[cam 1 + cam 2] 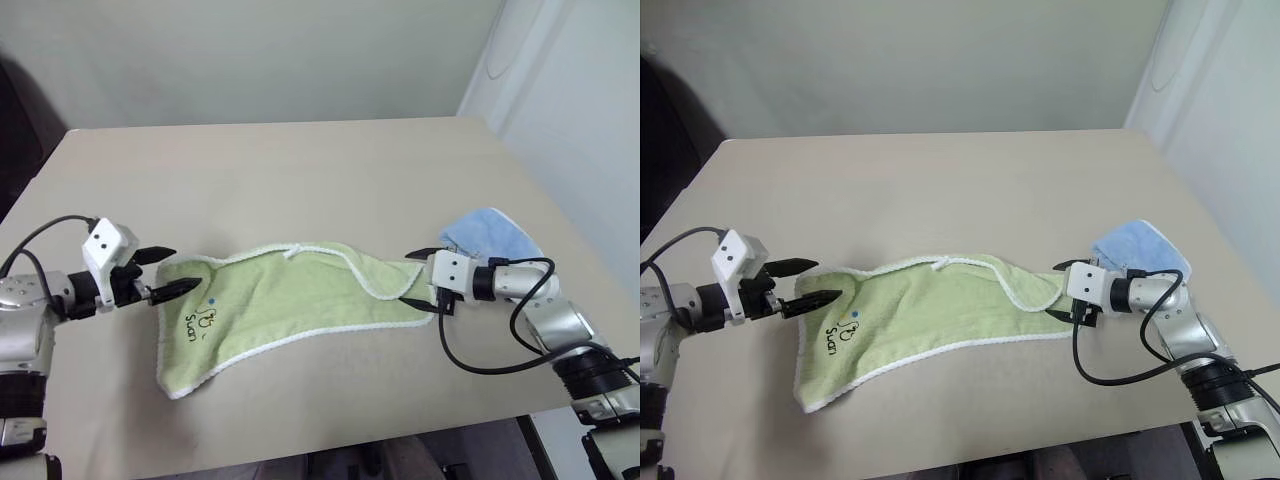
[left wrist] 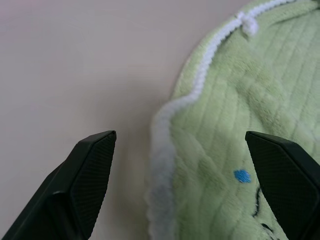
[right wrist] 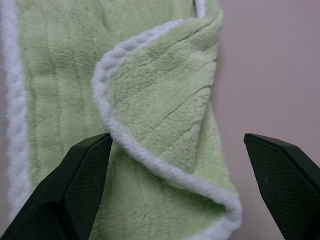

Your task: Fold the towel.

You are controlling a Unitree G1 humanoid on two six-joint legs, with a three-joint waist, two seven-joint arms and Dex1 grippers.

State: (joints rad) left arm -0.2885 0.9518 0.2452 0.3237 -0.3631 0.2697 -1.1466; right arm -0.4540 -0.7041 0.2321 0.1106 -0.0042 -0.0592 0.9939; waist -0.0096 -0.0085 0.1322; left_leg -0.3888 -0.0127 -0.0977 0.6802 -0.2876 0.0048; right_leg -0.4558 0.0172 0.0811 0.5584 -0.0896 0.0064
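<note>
The light green towel [image 1: 285,305] with white edging lies flat across the table's middle, lengthwise from left to right, a dark printed mark [image 1: 197,322] near its left end and a small white loop [image 1: 293,251] on its far edge. My left gripper [image 1: 168,273] is open at the towel's far left corner, one finger [image 2: 87,175] over bare table and the other over the cloth. My right gripper [image 1: 415,277] is open at the right end, where a corner [image 3: 165,110] is turned back over the towel; its fingers straddle that fold.
A folded light blue cloth [image 1: 492,235] lies on the table just behind my right gripper. The beige table [image 1: 300,170] runs bare toward the far wall. Its near edge lies a little below the towel.
</note>
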